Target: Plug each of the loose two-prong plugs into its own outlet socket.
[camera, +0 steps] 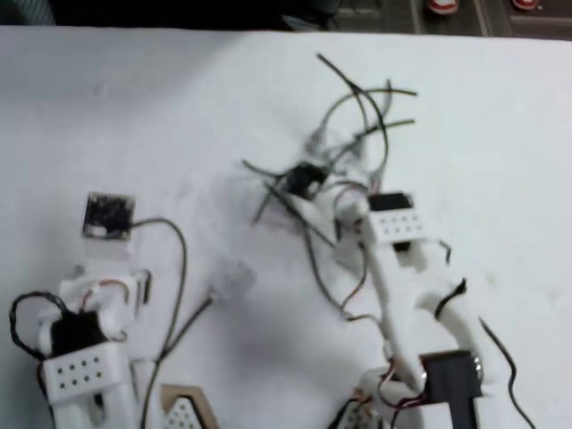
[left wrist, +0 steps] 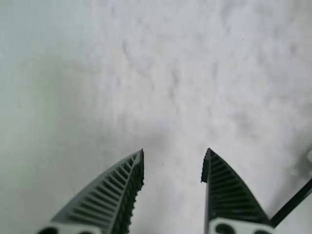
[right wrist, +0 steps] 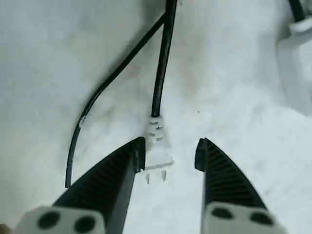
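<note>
Within R gripper (right wrist: pixel 171 141) gap: white plug (right wrist: pixel 158 150)

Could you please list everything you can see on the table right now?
Table: one, white, under everything.
Two-prong plug: one, white on a black cable, between the fingers of the right claw.
Plug-like piece: one, white on a grey cable, between the two arms.
Cables: several, dark, tangled at the table's far middle.
Block: one, white, near the two-prong plug; possibly an outlet.
Left claw: one, dark, open over bare table.
Right claw: one, dark, open.
</note>
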{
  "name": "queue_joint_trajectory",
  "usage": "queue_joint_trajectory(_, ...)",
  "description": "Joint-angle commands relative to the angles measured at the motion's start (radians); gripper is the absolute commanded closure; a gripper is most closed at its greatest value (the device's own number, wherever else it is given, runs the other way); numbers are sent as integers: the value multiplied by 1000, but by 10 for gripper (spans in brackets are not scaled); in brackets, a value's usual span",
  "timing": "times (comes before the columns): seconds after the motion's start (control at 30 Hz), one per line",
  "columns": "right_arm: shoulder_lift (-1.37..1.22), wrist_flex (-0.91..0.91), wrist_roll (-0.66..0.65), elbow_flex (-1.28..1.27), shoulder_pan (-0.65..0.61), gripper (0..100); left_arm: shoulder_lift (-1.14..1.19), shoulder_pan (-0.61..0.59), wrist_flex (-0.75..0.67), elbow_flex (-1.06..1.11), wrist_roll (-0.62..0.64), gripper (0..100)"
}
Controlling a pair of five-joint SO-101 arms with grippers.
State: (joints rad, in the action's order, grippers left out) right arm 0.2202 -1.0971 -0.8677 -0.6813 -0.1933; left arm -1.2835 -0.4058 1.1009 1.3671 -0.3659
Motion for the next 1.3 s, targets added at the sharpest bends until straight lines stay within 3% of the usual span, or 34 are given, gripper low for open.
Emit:
queue_joint_trajectory(0.0, 4, -10, 14, 41, -8, 825, -15, -2, -18, -5, -6, 793)
queue_joint_trajectory(0.23, -13, -10, 9, 40, 27, 832, -15, -2, -18, -5, -6, 793)
queue_joint_trajectory(0.57, -265, -10, -58, 123, 111, 836, -15, -2, -18, -5, -6, 793)
queue_joint_trajectory(1.0, -314, -58, -58, 140, 70, 985, -15, -2, -18, -5, -6, 793)
queue_joint_trajectory(1.17, -252, -234, -55, 210, 77, 855, -15, -1, -18, -5, -8, 793)
queue_joint_trajectory(1.27, -242, -306, -52, 269, 79, 853, -15, -1, -18, -5, -8, 793)
